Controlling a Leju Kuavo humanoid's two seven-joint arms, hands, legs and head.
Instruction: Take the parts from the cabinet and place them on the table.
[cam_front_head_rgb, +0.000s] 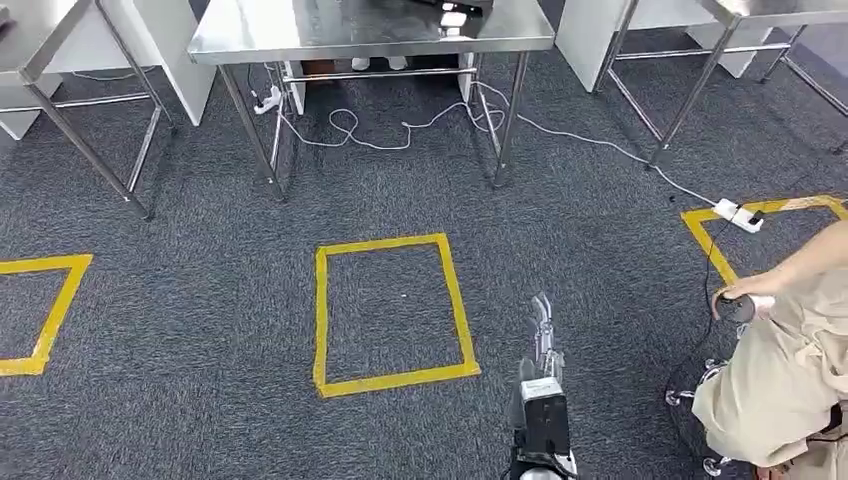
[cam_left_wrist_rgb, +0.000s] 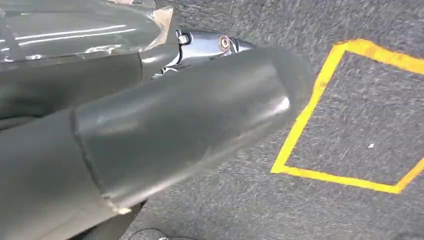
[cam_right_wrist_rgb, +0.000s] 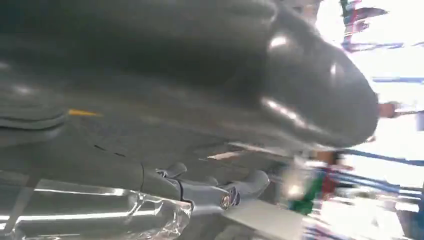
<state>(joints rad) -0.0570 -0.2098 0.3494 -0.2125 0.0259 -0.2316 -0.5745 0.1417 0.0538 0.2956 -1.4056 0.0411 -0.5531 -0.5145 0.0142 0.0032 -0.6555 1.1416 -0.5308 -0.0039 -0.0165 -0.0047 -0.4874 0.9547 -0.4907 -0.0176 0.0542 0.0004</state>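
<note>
A steel table (cam_front_head_rgb: 330, 30) stands at the far side of the grey carpet, with a dark object (cam_front_head_rgb: 462, 6) at its back edge, cut off by the frame. My right hand (cam_front_head_rgb: 541, 335) hangs low in front of me, right of the middle. Its fingers are stretched out straight and hold nothing. In the right wrist view the thick grey thumb (cam_right_wrist_rgb: 280, 75) and the fingers (cam_right_wrist_rgb: 220, 192) are bare. My left hand (cam_left_wrist_rgb: 165, 125) hangs over the carpet in the left wrist view. Its thumb sticks out and nothing lies in its grasp.
Yellow tape marks a square (cam_front_head_rgb: 392, 312) on the floor ahead, with others at the left (cam_front_head_rgb: 45, 310) and right (cam_front_head_rgb: 760, 215). More steel tables (cam_front_head_rgb: 60, 40) stand at both sides. Cables (cam_front_head_rgb: 400, 130) and a power strip (cam_front_head_rgb: 740, 215) lie on the carpet. A person (cam_front_head_rgb: 790, 370) stands close on my right.
</note>
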